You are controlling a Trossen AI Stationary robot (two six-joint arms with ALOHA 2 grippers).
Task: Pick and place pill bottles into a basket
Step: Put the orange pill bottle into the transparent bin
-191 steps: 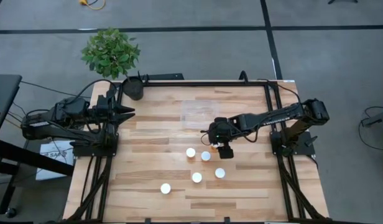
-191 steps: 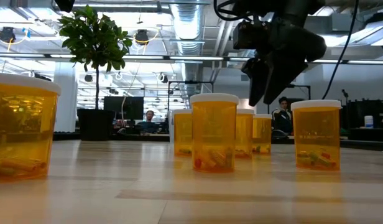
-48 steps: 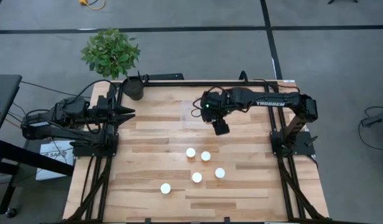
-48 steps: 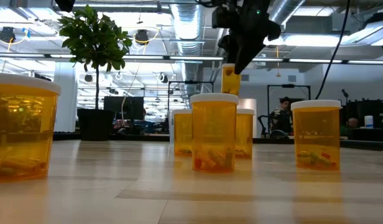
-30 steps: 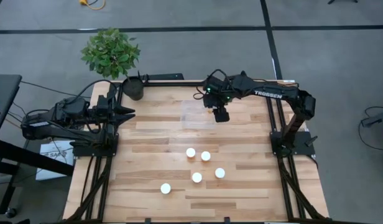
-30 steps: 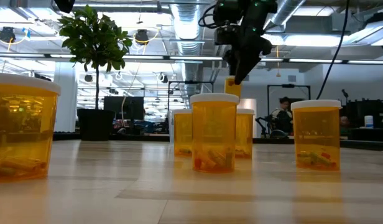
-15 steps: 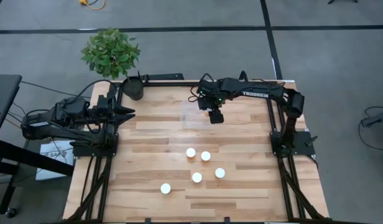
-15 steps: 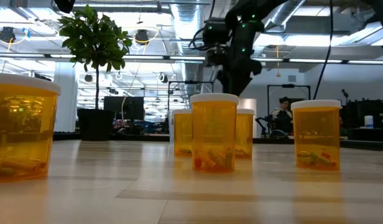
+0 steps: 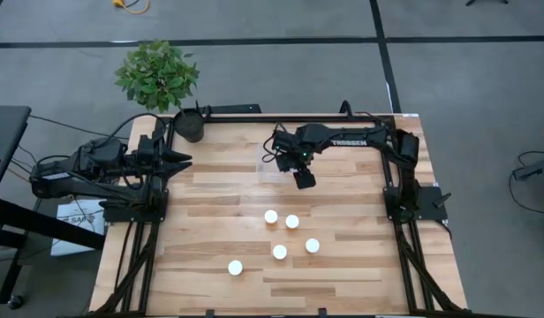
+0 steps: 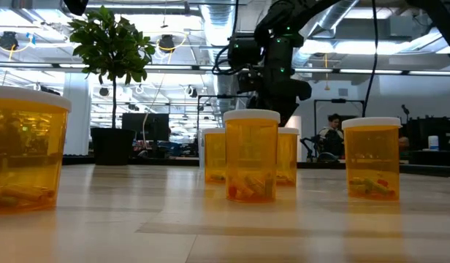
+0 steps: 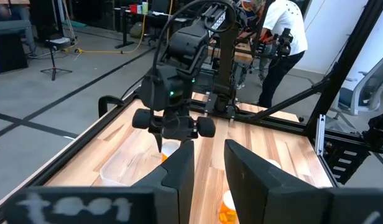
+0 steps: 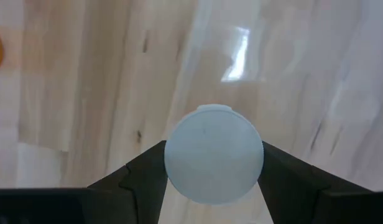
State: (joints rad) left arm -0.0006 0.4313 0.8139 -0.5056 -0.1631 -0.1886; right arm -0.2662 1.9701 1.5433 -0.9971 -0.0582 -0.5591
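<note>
While the left tool [image 9: 182,160] waits at the bench's [image 9: 219,291] left edge, its fingers slightly parted and holding nothing, the right tool [image 12: 213,163] hangs over the clear basket [image 9: 278,162] at the far middle, its fingers clamped on one white-capped pill bottle [image 12: 213,162]. Five more pill bottles [image 9: 270,215] stand loosely grouped on the wood nearer the front, well apart from the basket.

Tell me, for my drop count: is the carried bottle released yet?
No. The right pincer is shut on the bottle, above the basket.
</note>
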